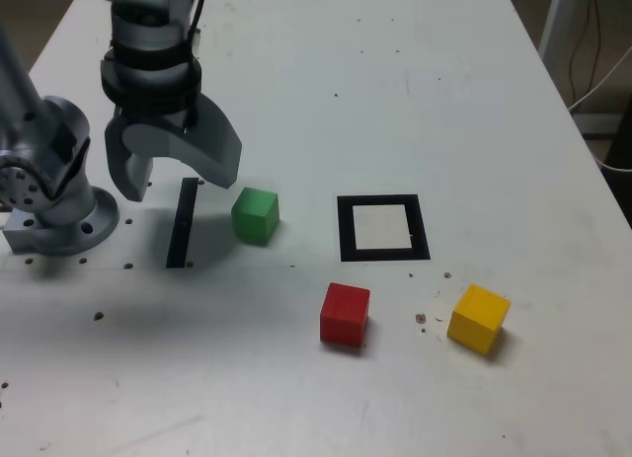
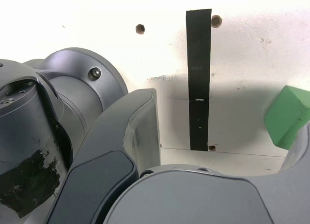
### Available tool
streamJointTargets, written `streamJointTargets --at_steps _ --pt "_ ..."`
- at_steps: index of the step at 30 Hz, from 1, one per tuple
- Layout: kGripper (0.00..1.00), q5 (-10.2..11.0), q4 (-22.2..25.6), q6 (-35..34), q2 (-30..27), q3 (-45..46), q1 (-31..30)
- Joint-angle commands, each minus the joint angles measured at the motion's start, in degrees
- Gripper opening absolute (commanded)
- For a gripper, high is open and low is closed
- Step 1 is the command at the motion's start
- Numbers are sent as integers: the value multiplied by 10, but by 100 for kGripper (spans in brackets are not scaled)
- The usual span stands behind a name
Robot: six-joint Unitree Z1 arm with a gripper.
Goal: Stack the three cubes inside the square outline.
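Three small solid-coloured cubes are seen apart on the white counter (image 1: 415, 92), none stacked: one green cube (image 1: 256, 215), one red cube (image 1: 345, 315), one yellow cube (image 1: 479, 319). One black square outline (image 1: 383, 228) with a white centre is left empty between them. The grey tool (image 1: 174, 176) is held wide, gripping nothing, above one narrow black strip (image 1: 183, 223) beside the green cube.
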Motion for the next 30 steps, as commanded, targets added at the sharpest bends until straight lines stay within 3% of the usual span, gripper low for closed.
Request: streamJointTargets --at_steps 1,18,30 --pt "99 0 1 -1 2 -2 -1" --pt "99 -1 4 -8 7 -13 -6" --pt "99 -10 46 -63 64 -110 -100"
